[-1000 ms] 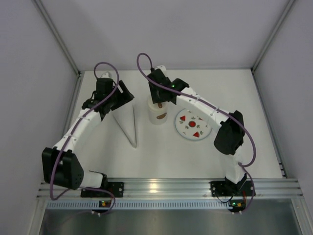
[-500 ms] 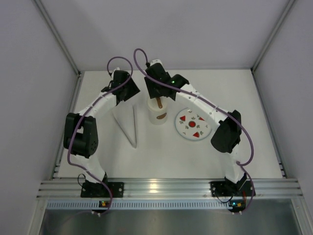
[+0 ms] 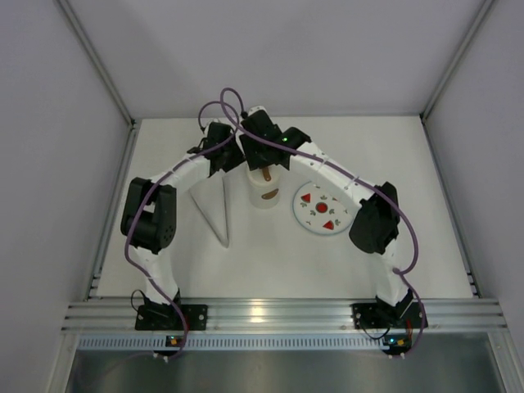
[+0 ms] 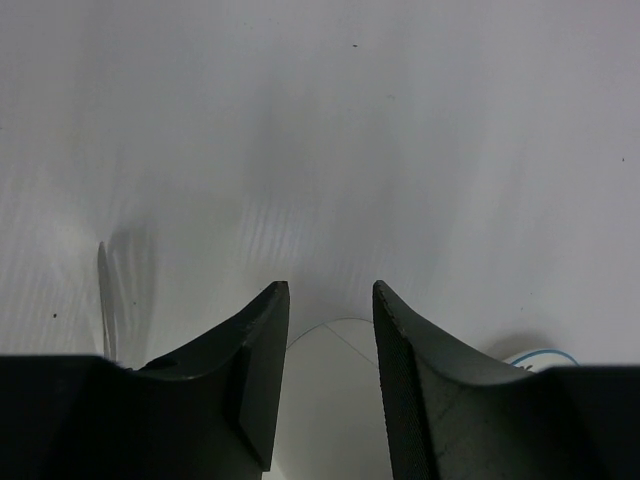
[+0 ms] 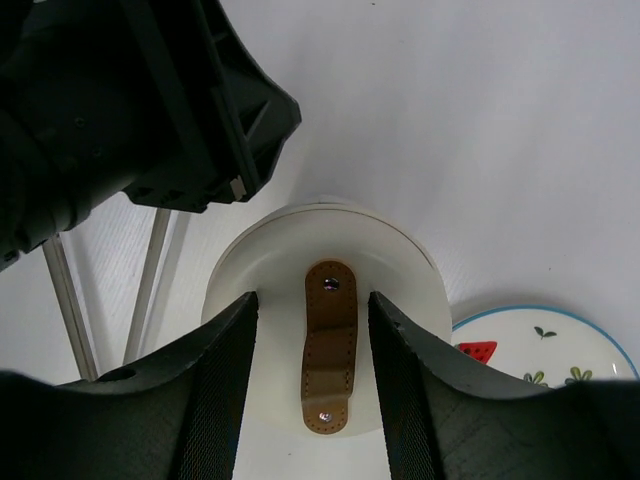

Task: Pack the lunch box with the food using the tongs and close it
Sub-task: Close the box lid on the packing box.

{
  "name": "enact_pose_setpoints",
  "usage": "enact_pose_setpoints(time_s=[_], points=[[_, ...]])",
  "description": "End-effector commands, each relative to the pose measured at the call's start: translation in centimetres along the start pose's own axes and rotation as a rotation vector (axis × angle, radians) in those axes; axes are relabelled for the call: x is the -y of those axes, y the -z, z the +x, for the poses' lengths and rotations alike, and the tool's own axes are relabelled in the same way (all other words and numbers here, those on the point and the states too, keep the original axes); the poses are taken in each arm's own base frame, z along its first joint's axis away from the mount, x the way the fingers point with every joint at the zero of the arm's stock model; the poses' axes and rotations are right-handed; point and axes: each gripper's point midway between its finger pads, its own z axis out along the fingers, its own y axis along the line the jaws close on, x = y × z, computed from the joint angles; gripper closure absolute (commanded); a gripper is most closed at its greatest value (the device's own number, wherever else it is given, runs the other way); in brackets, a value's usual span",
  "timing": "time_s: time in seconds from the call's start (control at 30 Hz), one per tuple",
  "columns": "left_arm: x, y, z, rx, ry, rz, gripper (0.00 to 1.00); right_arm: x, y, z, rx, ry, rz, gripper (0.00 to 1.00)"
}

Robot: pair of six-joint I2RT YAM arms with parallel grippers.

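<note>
The lunch box (image 3: 264, 195) stands toward the far edge of the desk (image 3: 393, 164), about midway between its side edges, with the plate (image 3: 296, 205) just to its right and the tongs (image 3: 214, 209) lying to its left, tips toward the far edge. No food shows anywhere; the lid (image 5: 400, 270) already covers the box, so closing looks like the step in hand. The right jaws hang over the lid, narrowly parted, straddling the brown handle (image 5: 330, 345) with a sliver of white visible on each side, so they hold nothing. The left jaws, also narrow and empty, point at the box from its left side. To finish well, check that the lid sits level all round the rim. If it needs seating, press straight down on the handle rather than at one edge, since this tall box would likely tip under a sideways push. Then lift the right jaws straight up, keeping both pads off the handle so the lid is not dragged off. The two wrists are crowded together here, so move one at a time.
</note>
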Motion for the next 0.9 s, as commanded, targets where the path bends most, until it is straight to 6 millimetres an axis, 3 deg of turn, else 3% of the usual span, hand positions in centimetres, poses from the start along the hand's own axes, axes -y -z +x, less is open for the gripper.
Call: enact_pose_setpoints(time_s=[0.0,0.2,0.5,0.7,0.87], points=[[3.5,-0.5,-1.5,0.048,0.001,0.096,0.56,0.7,0.4,0.4,-0.016,-0.005,0.008,0.53],[5.6,-1.3,0.6,0.013,-0.041,0.134,0.59,0.8,0.1,1.4,-0.044,0.004,0.007,0.53],[6.0,-2.2,4.3,-0.052,-0.091,0.135,0.64,0.6,-1.5,2.2,-0.07,0.023,0.019,0.53],[6.3,-1.9,6.1,-0.099,-0.103,0.165,0.64,0.6,-2.7,4.8,-0.14,0.041,0.015,0.54],[6.3,-1.1,7.4,-0.11,-0.114,0.176,0.66,0.7,-2.1,6.3,-0.149,0.026,-0.008,0.55]])
